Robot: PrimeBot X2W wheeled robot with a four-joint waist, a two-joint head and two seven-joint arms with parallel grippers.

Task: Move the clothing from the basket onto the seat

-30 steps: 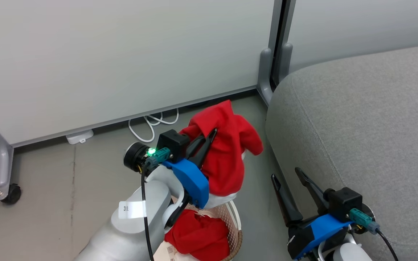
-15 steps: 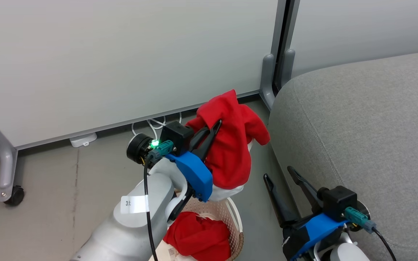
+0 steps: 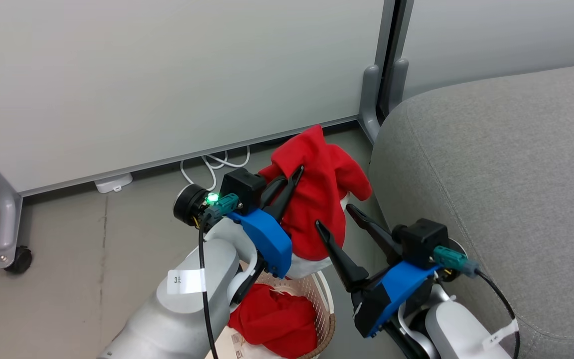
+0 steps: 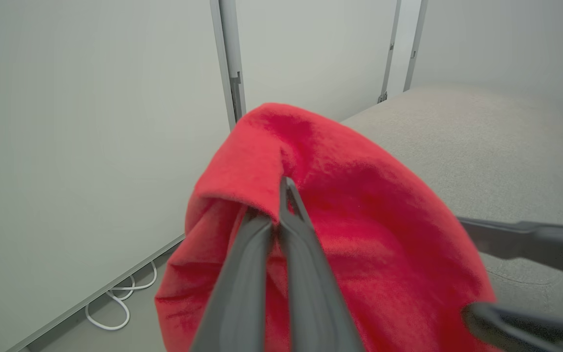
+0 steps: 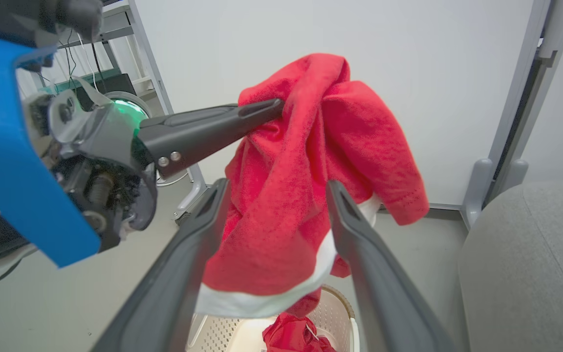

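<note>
Quick one from my session: the left gripper [image 3: 299, 170] is pinched tight on a fold near the top of one red garment [image 3: 317, 209]. The rest drapes below the fingertips, with the white hem [image 5: 262, 303] dangling just over the basket [image 3: 324, 294]. The second red garment [image 3: 272, 324] is bunched in the basket, under that wrist. The right gripper [image 3: 334, 215] is spread wide and empty, its fingers framing the hanging cloth lower down than the left's pinch. I honestly can't tell if they touch it. The grey seat [image 3: 491, 164] is off to the right of both grippers, right beside the right forearm. My read is that this is the carry-over step. That pinch is on a small bit of soft fabric, so I'd swing right smoothly with no jerks. I'd want the hem above the cushion's rounded edge before crossing it, and I'd only let go once most of the cloth is over the cushion. If the right one helps, it should close on the lower drape, well clear of the left fingers.
</note>
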